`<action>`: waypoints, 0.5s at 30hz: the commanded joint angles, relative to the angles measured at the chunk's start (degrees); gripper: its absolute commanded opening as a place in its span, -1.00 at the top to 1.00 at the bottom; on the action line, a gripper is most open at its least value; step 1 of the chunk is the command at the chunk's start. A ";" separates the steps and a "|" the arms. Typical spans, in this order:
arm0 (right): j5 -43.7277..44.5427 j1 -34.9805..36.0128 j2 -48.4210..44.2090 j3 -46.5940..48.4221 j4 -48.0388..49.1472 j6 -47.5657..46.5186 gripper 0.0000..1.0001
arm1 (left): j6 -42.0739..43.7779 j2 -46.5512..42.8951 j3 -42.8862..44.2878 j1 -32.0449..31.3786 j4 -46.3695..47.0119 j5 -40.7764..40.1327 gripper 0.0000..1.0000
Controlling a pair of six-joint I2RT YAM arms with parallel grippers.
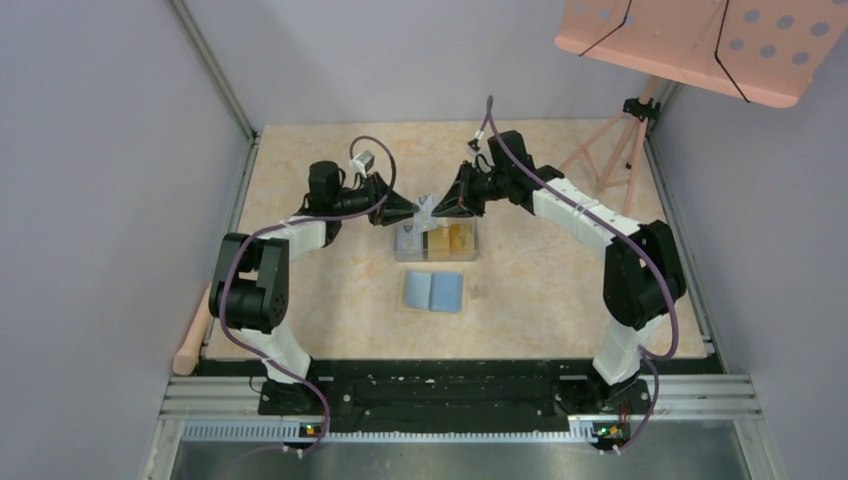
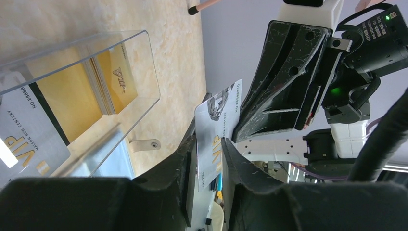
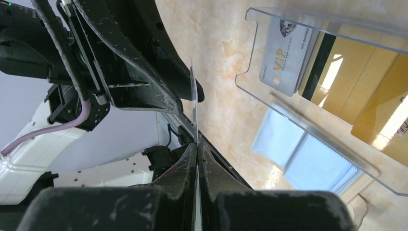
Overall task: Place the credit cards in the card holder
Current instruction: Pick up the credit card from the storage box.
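Note:
A silver VIP card (image 1: 425, 207) hangs in the air over the clear box (image 1: 436, 242), between both grippers. My right gripper (image 3: 197, 144) is shut on the card's edge (image 3: 194, 106). My left gripper (image 2: 210, 137) has its jaws apart on either side of the same card (image 2: 219, 130), which stands tilted in the gap. Gold cards (image 2: 72, 91) and another silver card (image 2: 24, 134) lie in the box. The card holder (image 1: 433, 291) lies open, blue side up, just in front of the box. It also shows in the right wrist view (image 3: 308, 149).
A pink perforated stand (image 1: 690, 40) on tripod legs (image 1: 610, 150) is at the back right. A wooden stick (image 1: 190, 335) lies off the table's left edge. Grey walls close in both sides.

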 commanded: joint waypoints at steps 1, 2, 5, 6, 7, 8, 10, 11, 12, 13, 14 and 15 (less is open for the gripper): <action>-0.50 -0.07 -3.19 -0.64 2.08 -0.17 1.00 | -3.13 -3.63 -1.28 -1.25 8.91 2.83 0.41; -0.52 -0.08 -3.16 -0.89 2.26 -0.32 1.00 | -4.13 -3.72 -1.64 -1.41 10.65 3.19 0.40; -0.70 -0.06 -3.05 -1.61 2.69 -0.66 1.00 | -5.74 -3.85 -2.55 -2.06 13.19 4.05 0.43; -0.80 -0.05 -3.12 -1.85 2.86 -0.74 1.00 | -5.67 -4.10 -2.84 -2.28 13.15 4.09 0.43; -0.91 -0.07 -3.00 -2.03 3.04 -0.81 1.00 | -5.67 -4.22 -3.10 -2.50 13.26 4.12 0.45; -1.09 -0.09 -2.97 -2.19 3.01 -0.97 1.00 | -5.59 -4.38 -3.28 -2.72 13.32 4.13 0.48; -1.31 -0.01 -2.88 -2.64 3.18 -1.16 1.00 | -5.49 -4.85 -3.94 -2.97 13.31 3.62 0.65; -1.35 -0.07 -3.00 -2.95 3.19 -1.37 1.00 | -5.41 -5.12 -4.38 -3.01 13.18 3.20 0.78; -1.17 -0.08 -3.15 -3.36 3.19 -1.63 1.00 | -5.36 -5.43 -4.82 -3.02 13.15 2.77 0.90; -0.98 -0.10 -3.26 -3.70 3.16 -1.88 1.00 | -5.21 -5.78 -5.20 -3.06 12.92 2.33 0.99; -0.86 -0.12 -3.44 -4.05 3.00 -2.11 1.00 | -4.80 -6.03 -5.47 -3.07 12.21 2.01 1.00; -0.79 -0.08 -3.63 -4.55 2.95 -2.37 1.00 | -4.19 -6.63 -5.75 -3.07 11.28 1.58 1.00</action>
